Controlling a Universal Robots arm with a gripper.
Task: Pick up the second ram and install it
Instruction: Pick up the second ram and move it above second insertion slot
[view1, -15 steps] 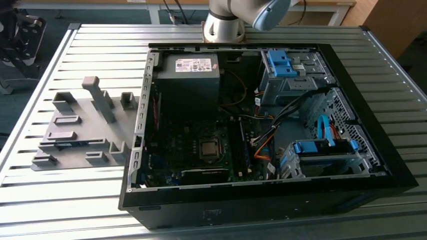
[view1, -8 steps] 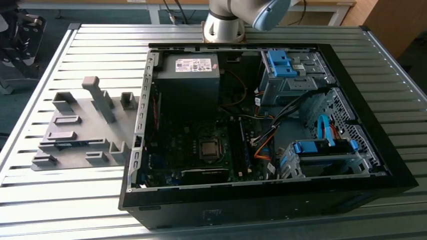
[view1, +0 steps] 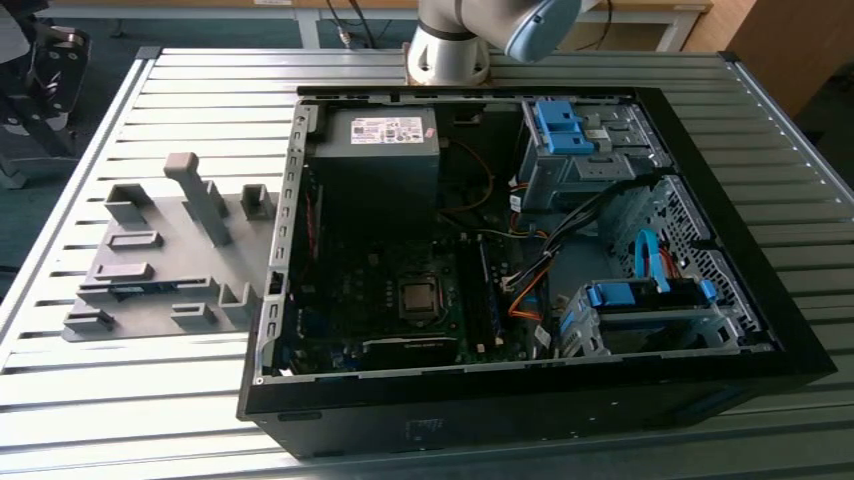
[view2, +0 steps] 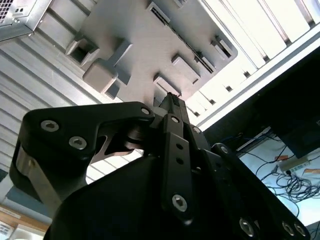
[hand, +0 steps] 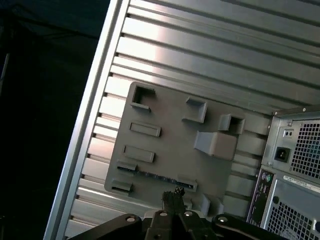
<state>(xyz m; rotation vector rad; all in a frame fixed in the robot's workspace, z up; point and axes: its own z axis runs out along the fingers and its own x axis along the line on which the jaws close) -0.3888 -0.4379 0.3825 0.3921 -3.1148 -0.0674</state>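
The second ram (hand: 156, 176) lies in the grey holder plate (hand: 170, 150), held between two small clips. The plate is on the slatted metal table (view1: 134, 420), to the exterior view's left of the open computer case (view1: 534, 395). The gripper (hand: 171, 193) hangs over that plate, clear of the stick, and its fingers look pressed together with nothing between them, though from this angle I can't be sure.

Ribbed metal table (view1: 174, 90), dark floor (hand: 40, 125), loose cables (view2: 292, 180)
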